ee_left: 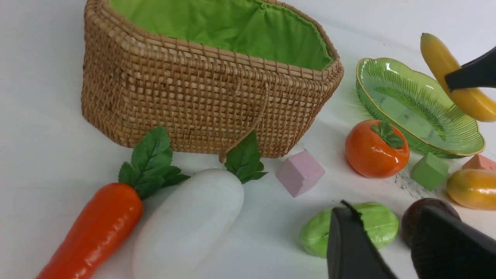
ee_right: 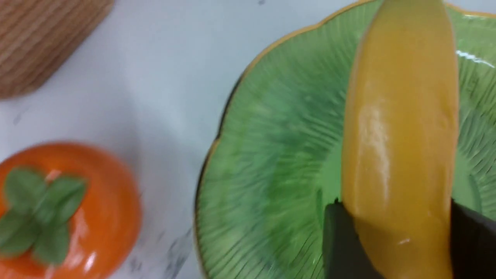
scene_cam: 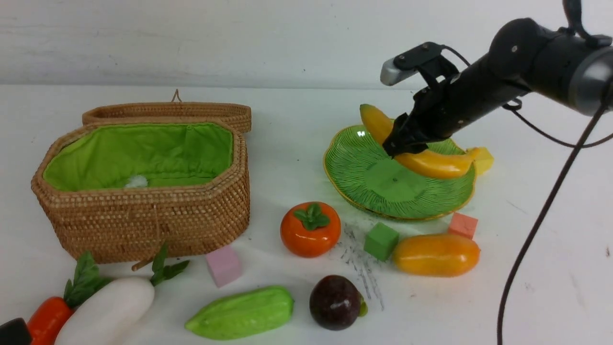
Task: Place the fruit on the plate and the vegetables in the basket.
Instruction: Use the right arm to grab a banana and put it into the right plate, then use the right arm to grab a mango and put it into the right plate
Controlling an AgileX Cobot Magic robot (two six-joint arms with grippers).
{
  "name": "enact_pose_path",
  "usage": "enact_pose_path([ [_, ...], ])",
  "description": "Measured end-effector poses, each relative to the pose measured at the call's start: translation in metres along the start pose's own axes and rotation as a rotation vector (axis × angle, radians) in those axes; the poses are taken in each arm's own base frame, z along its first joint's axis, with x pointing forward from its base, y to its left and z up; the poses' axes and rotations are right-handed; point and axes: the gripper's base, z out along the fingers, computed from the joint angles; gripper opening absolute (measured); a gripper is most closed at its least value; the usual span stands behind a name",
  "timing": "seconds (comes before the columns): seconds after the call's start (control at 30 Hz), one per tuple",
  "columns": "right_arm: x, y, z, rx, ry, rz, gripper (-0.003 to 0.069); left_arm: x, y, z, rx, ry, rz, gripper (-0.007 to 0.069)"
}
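My right gripper (scene_cam: 397, 146) is shut on the yellow banana (scene_cam: 431, 160) near its middle and holds it just over the green plate (scene_cam: 373, 182); in the right wrist view both fingers press the banana (ee_right: 399, 116) above the plate (ee_right: 271, 174). The persimmon (scene_cam: 310, 229), mango (scene_cam: 437, 255) and mangosteen (scene_cam: 334, 302) lie on the table in front of the plate. The gourd (scene_cam: 242, 311), radish (scene_cam: 107, 311) and carrot (scene_cam: 48, 318) lie near the front, by the open basket (scene_cam: 143, 215). My left gripper (ee_left: 387, 211) hangs open and empty near the carrot.
Foam cubes stand among the toys: pink (scene_cam: 223, 265), green (scene_cam: 380, 241), salmon (scene_cam: 463, 225) and yellow (scene_cam: 482, 159) to the right of the plate. The basket's lid (scene_cam: 167, 112) lies folded back. A small white scrap (scene_cam: 136, 181) sits on the basket's green lining. A black cable (scene_cam: 536, 225) hangs from the right arm.
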Motion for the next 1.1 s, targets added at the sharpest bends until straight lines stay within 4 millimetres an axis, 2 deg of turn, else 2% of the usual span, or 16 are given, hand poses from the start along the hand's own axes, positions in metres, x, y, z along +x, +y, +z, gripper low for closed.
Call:
enact_pose_path([
  [0.13, 0.003, -0.006, 0.014, 0.031, -0.026, 0.127, 0.0316, 0.000, 0.000, 0.000, 0.000, 0.000, 0.000, 0.0239],
  [0.23, 0.002, -0.009, 0.013, 0.036, -0.043, 0.233, 0.0393, 0.000, 0.000, 0.000, 0.000, 0.000, 0.000, 0.0239],
  [0.27, 0.003, -0.011, 0.012, 0.032, -0.047, 0.283, 0.0448, 0.000, 0.000, 0.000, 0.000, 0.000, 0.000, 0.0239],
  [0.3, 0.002, -0.010, 0.012, 0.030, -0.047, 0.292, 0.0448, 0.000, 0.000, 0.000, 0.000, 0.000, 0.000, 0.0239],
  [0.33, 0.004, -0.014, 0.007, 0.021, -0.037, 0.360, 0.0526, 0.000, 0.000, 0.000, 0.000, 0.000, 0.000, 0.0239],
  [0.43, 0.009, -0.023, -0.007, 0.006, 0.002, 0.413, 0.0640, 0.000, 0.000, 0.000, 0.000, 0.000, 0.000, 0.0239],
  [0.53, 0.012, -0.030, -0.031, -0.018, 0.052, 0.411, 0.0673, 0.000, 0.000, 0.000, 0.000, 0.000, 0.000, 0.0239],
  [0.63, 0.018, -0.034, -0.077, -0.023, 0.065, 0.323, 0.0659, 0.000, 0.000, 0.000, 0.000, 0.000, 0.000, 0.0239],
  [0.67, 0.019, -0.033, -0.078, -0.024, 0.069, 0.316, 0.0654, 0.000, 0.000, 0.000, 0.000, 0.000, 0.000, 0.0239],
  [0.73, 0.028, -0.021, -0.104, -0.028, 0.066, 0.142, 0.0611, 0.000, 0.000, 0.000, 0.000, 0.000, 0.000, 0.0239],
  [0.83, 0.043, 0.001, -0.119, -0.065, 0.084, -0.088, 0.0569, 0.000, 0.000, 0.000, 0.000, 0.000, 0.000, 0.0239],
  [0.93, 0.066, 0.026, -0.120, -0.129, 0.119, -0.366, 0.0530, 0.000, 0.000, 0.000, 0.000, 0.000, 0.000, 0.0239],
  [1.07, 0.097, 0.043, -0.100, -0.170, 0.194, -0.629, 0.0512, 0.000, 0.000, 0.000, 0.000, 0.000, 0.000, 0.0239],
  [1.1, 0.102, 0.046, -0.096, -0.175, 0.210, -0.650, 0.0511, 0.000, 0.000, 0.000, 0.000, 0.000, 0.000, 0.0239],
])
